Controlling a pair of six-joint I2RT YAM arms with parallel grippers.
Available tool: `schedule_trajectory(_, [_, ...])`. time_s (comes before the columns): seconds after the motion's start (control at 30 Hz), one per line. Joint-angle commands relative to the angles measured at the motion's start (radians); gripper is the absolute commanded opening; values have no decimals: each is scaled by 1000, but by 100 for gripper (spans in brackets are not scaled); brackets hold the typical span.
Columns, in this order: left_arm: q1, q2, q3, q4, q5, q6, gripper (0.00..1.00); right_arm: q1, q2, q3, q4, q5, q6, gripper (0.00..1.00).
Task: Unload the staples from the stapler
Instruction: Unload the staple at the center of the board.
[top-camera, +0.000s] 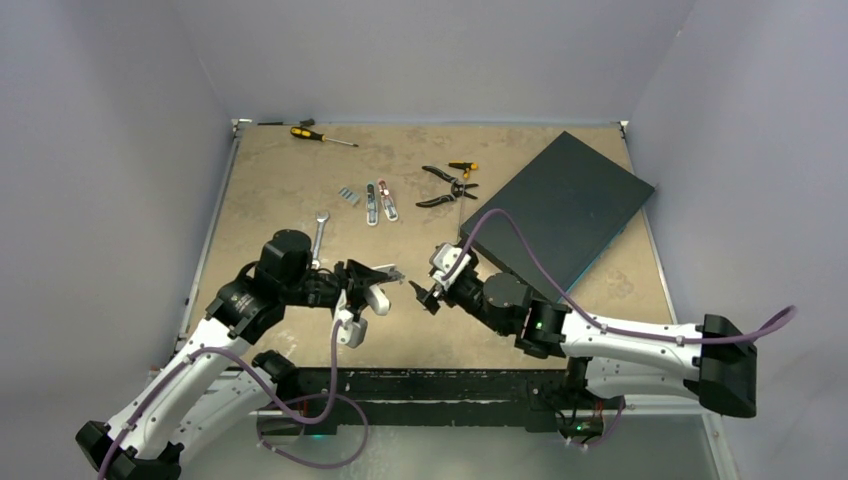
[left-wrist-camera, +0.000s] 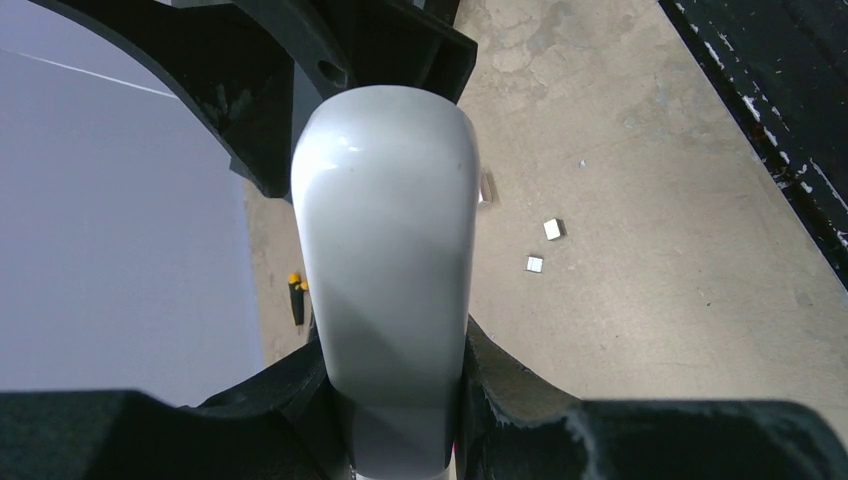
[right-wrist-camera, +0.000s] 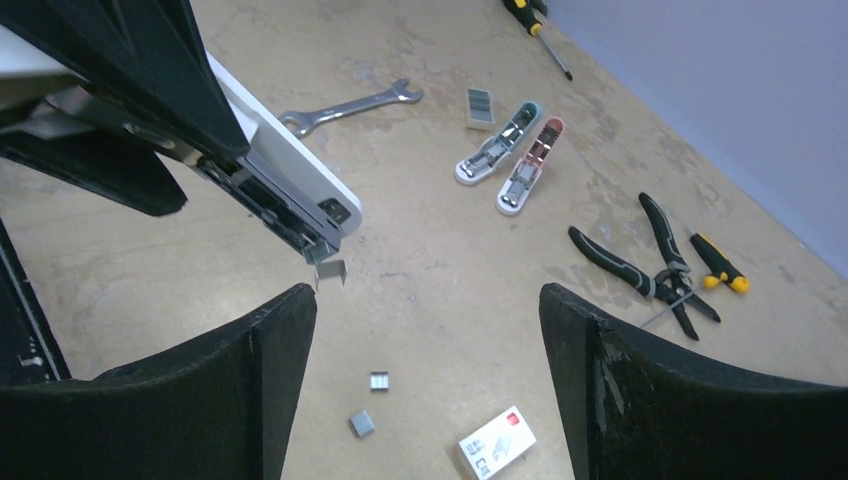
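Stapler (right-wrist-camera: 300, 165) cut off at left — staples (right-wrist-camera: 362, 423) too small for ribs.

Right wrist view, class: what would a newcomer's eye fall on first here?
The white plastic stapler, clamped in the left gripper, with a silvery staple strip hanging at its magazine tip. Facing it, the right gripper stands open; two small grey staple blocks lie on the tan tabletop below.
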Motion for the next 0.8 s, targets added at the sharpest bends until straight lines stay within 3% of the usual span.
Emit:
schedule_trajectory(0.0, [-7,-1,44,17,27,27,0,-6,36,2,180,-25,38,84])
schedule_trajectory(0.43, [-13,-20,34,26,21,21,0,-18,151,20,223,-59,35,84])
schedule_trajectory(0.77, [-15,-24,32,27,9,18,0,-19,210,73,25,196,9,81])
